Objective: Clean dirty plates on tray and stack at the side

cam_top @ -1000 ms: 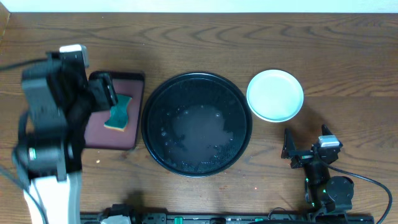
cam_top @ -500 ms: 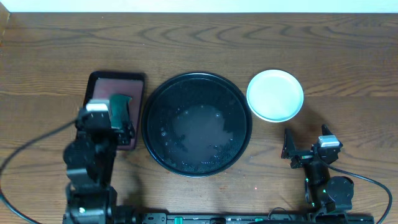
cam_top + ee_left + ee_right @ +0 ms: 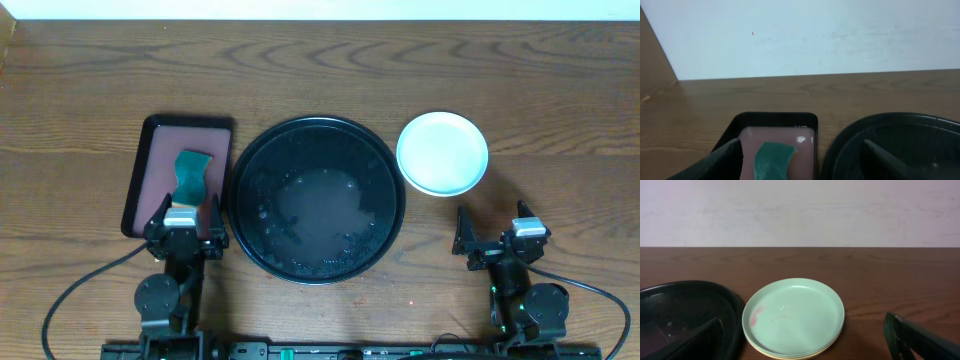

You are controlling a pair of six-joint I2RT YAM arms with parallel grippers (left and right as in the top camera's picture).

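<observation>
The large round black tray (image 3: pixel 318 124) sits mid-table with a wet, foamy film inside and no plate on it; its rim shows in the left wrist view (image 3: pixel 900 125) and the right wrist view (image 3: pixel 685 287). The plates (image 3: pixel 443 152) are stacked to its right. In the right wrist view the top plate (image 3: pixel 794 316) is mint with a small red smear at its left, and a pale yellow edge shows at the bottom. My left gripper (image 3: pixel 187 212) (image 3: pixel 802 167) is open and empty near the small tray's front end. My right gripper (image 3: pixel 490 236) (image 3: pixel 805 347) is open and empty, just short of the stack.
A small rectangular black-rimmed tray (image 3: pixel 155 175) (image 3: pixel 775 117) with a reddish inside lies left of the round tray. A teal sponge (image 3: pixel 192 177) (image 3: pixel 772 160) lies on it, straight ahead of my left gripper. A pale wall runs behind the table.
My left arm has drawn back from the sponge on the small tray and come down at that tray's front end, still well above the table. The sponge stayed on the small tray. The right arm has not moved.
</observation>
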